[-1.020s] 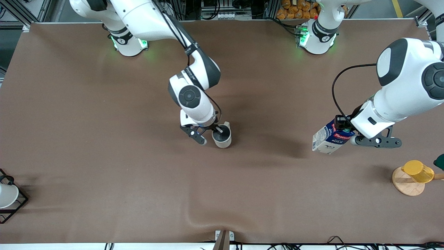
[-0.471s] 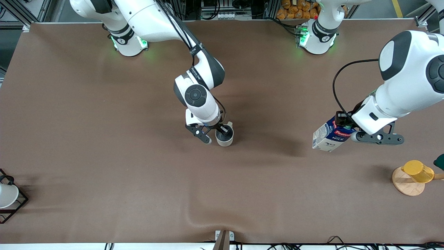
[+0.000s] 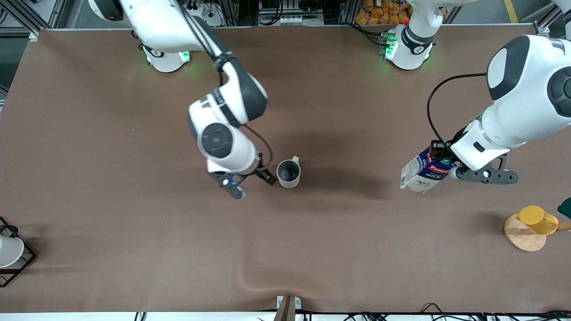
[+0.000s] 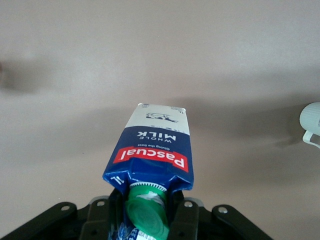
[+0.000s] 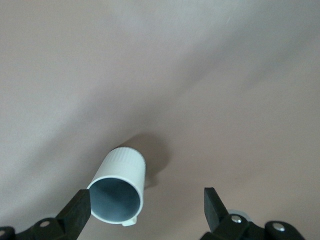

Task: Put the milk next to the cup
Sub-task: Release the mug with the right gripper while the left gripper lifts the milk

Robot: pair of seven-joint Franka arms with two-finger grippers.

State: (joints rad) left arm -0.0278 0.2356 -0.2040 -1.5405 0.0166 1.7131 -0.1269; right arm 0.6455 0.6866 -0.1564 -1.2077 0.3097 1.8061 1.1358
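The cup point(image 3: 288, 174) is a beige mug with a grey inside, standing upright mid-table with its handle toward the robots' bases. My right gripper point(image 3: 252, 185) is open and empty just beside it, on the side toward the right arm's end. In the right wrist view the cup point(image 5: 120, 186) lies close to one finger point(image 5: 79, 207) and my right gripper point(image 5: 145, 206) gapes wide. My left gripper point(image 3: 440, 160) is shut on the top of the milk point(image 3: 421, 173), a blue and white carton held upright above the table toward the left arm's end. In the left wrist view the milk point(image 4: 155, 150) with its green cap sits in my left gripper point(image 4: 147, 216).
A yellow cup point(image 3: 536, 219) hangs on a wooden mug tree with a round base near the left arm's end. A white cup in a black wire frame point(image 3: 10, 253) sits at the right arm's end. A dark green thing point(image 3: 565, 207) shows at the edge.
My right gripper has let go of the cup's rim, opened, and moved off toward the right arm's end. The cup stays standing. The left gripper with the milk has barely shifted.
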